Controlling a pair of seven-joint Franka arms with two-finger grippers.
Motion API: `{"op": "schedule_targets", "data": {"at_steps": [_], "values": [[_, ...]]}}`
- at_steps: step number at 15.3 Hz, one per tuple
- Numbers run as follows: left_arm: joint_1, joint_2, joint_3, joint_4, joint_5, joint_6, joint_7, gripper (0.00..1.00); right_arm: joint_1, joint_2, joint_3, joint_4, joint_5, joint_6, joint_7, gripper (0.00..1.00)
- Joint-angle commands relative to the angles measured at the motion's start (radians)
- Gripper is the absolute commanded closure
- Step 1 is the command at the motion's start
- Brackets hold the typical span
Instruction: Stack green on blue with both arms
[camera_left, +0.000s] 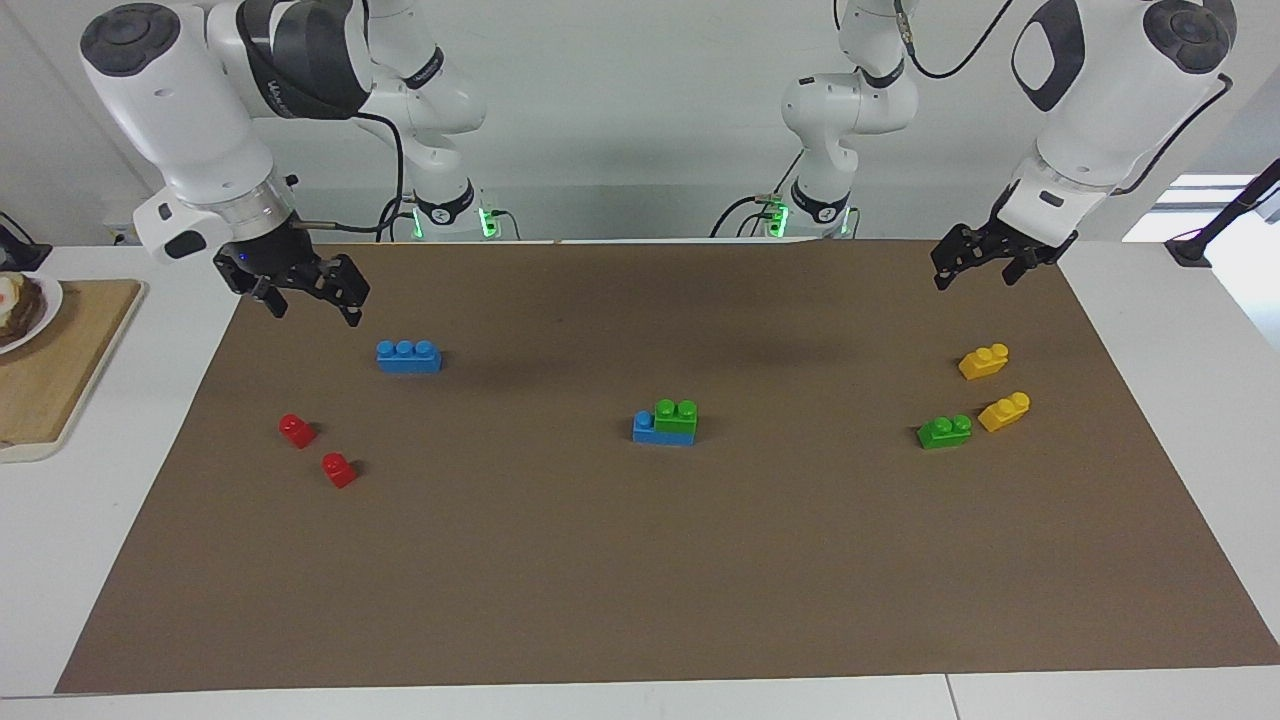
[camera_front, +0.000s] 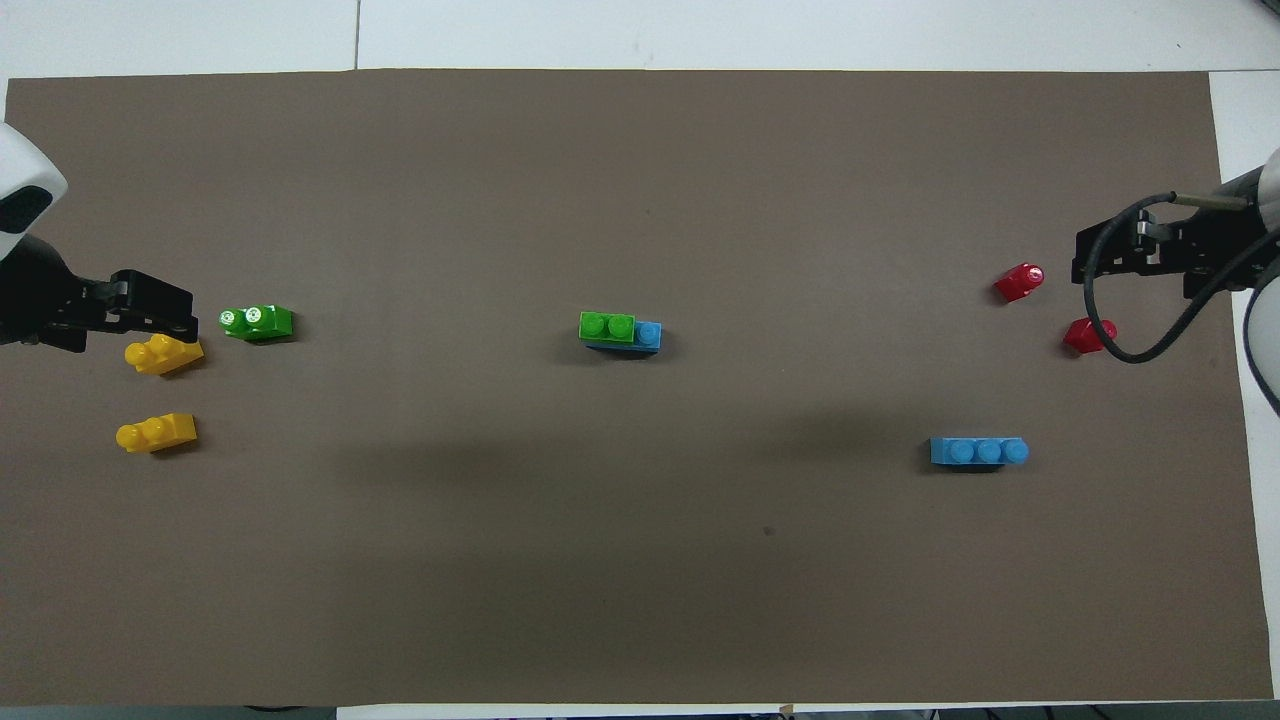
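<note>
left hand – raised, fingers apart, empty | right hand – raised, fingers apart, empty

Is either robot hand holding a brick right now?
No, the left hand and right hand hang open and empty above the mat.

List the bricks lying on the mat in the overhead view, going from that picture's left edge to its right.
Two yellow bricks → lone green brick → green-on-blue stack → lone blue brick → two red bricks.

Stacked blue brick mostly hidden under green brick; plate cut by facing view's edge.
</note>
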Motion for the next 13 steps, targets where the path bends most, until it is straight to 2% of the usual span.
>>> {"op": "schedule_targets", "data": {"at_steps": [1, 6, 13], "values": [[-0.022, 0.020, 0.015, 0.026, 0.021, 0.033, 0.011, 0.00, -0.014, -0.049, 0.009, -0.025, -0.006, -0.031, -0.031, 0.00], [-0.031, 0.018, 0.015, 0.024, 0.037, 0.037, 0.011, 0.00, -0.016, -0.080, 0.009, -0.045, -0.006, -0.042, -0.028, 0.00], [-0.031, 0.017, 0.013, 0.019, 0.035, 0.042, 0.011, 0.00, -0.023, -0.081, 0.009, -0.046, -0.006, -0.042, -0.029, 0.00]]}}
